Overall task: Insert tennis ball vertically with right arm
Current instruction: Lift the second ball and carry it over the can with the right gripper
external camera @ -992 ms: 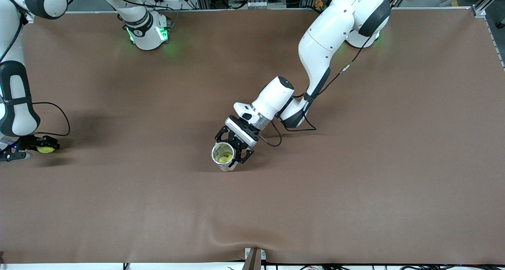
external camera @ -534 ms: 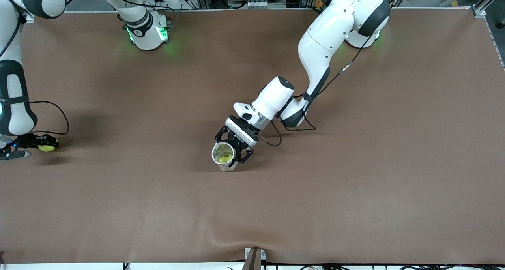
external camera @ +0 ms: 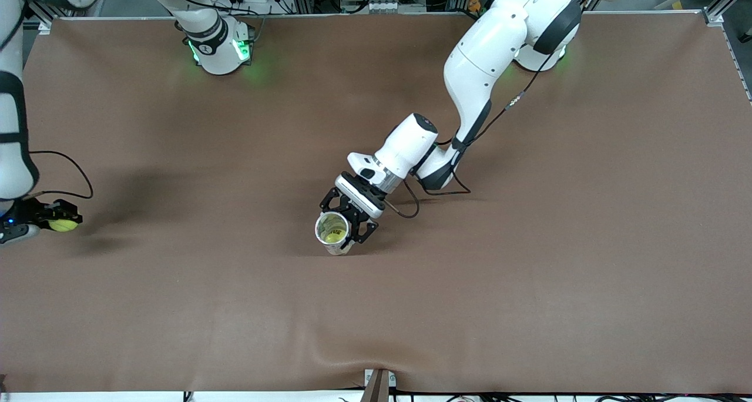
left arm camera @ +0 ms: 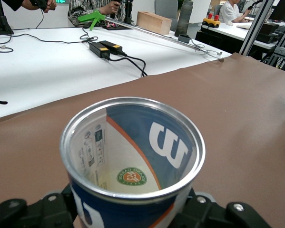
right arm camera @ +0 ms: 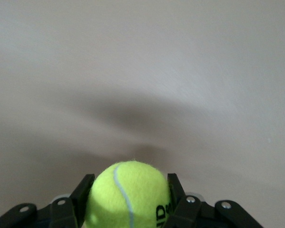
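Observation:
My right gripper [external camera: 59,223] is shut on a yellow-green tennis ball [external camera: 63,225] well above the brown mat at the right arm's end of the table. In the right wrist view the ball [right arm camera: 128,194] fills the gap between the black fingers [right arm camera: 80,190], with its shadow on the mat. Near the middle of the table stands an upright, open-topped blue and white ball can [external camera: 332,233] with a silver rim [left arm camera: 132,102]. My left gripper [external camera: 346,223] is shut on the can's side. Something yellow shows inside the can.
The brown mat [external camera: 529,243] covers the whole table, with a small ridge at its front edge [external camera: 352,364]. The arms' bases [external camera: 220,49] stand along the back edge. A black cable [external camera: 64,176] loops beside the right arm.
The right gripper has tightened onto the ball and shifted a little toward its end of the table with it. The left arm and the can have not moved.

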You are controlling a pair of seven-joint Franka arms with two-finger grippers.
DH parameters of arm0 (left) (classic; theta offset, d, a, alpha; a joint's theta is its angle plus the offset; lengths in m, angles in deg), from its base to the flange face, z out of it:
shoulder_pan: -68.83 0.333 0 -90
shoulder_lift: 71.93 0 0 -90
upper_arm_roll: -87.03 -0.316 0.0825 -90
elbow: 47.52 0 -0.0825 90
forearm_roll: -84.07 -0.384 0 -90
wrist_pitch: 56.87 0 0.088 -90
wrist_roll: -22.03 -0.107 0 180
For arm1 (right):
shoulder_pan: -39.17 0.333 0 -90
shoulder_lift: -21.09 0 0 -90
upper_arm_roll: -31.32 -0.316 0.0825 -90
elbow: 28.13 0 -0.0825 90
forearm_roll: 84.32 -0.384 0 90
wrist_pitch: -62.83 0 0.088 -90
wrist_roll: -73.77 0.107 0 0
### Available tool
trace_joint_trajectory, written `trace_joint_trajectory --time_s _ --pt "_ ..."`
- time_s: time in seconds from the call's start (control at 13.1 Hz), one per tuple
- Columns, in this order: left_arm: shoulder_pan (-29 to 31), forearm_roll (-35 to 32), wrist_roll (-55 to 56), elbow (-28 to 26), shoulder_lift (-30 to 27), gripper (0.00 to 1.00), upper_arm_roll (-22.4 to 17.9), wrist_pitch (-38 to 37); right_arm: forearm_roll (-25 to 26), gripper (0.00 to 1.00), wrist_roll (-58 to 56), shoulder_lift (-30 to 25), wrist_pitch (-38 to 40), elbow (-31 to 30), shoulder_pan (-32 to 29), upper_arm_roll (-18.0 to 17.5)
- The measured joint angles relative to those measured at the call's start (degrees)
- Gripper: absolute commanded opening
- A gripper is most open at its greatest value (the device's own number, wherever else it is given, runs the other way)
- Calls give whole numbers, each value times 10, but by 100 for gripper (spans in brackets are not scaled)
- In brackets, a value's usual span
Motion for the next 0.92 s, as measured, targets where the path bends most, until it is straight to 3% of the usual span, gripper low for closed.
trace_joint_trajectory --time_s 0.31,0.61,0.92 --pt "0 0 0 0 0 79 0 -1 12 0 65 -92 99 -1 60 0" --pt "0 0 0 1 0 79 0 -2 50 0 285 -164 210 14 179 -4" --pt "0 2 0 1 0 79 0 -2 53 0 533 -184 280 90 315 -8"
